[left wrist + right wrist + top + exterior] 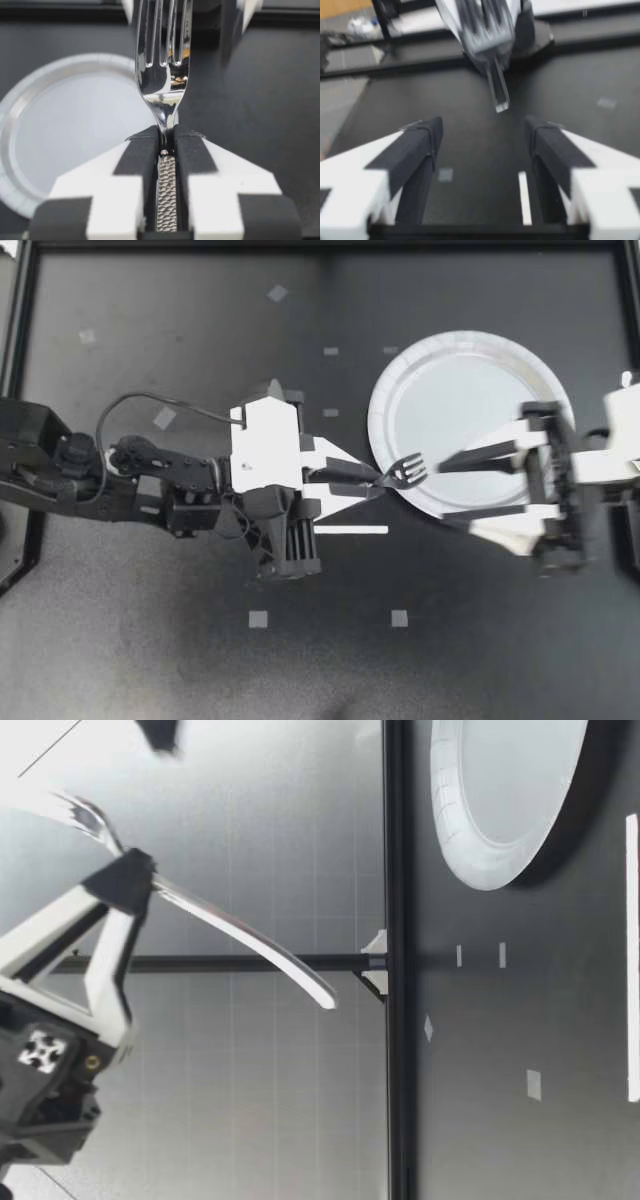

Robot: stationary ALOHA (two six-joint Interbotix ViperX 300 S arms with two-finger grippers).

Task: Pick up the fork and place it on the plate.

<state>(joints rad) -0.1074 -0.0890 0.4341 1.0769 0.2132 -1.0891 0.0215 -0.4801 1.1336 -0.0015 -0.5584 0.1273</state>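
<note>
Steel shows between black pads: the robot's left gripper (376, 481), reaching in from the left side of the table, is clamped on the fork (405, 472) at the neck, just behind the tines. The left wrist view shows both fingers (142, 165) pressed against the stem from either side, a narrow hold that probably stops the fork (162, 90) twisting in the air. In the low view the fork (235, 930) hangs well above the table. Its handle curves down and away from the left gripper (125, 885) with the free end touching nothing, so it is lifted, not resting. From above, the tines stick out ahead of the fingertips and just overlap the near rim of the white plate (460, 390), while the rest of the fork is short of it. Farther right, the right gripper (443, 492) sits over the plate's rim with its fingers spread wide and nothing between them. The fork (487, 35) is ahead of it, and it seems to be moving in to take the fork. The carry looks nearly done; handover and release are not yet made.
</note>
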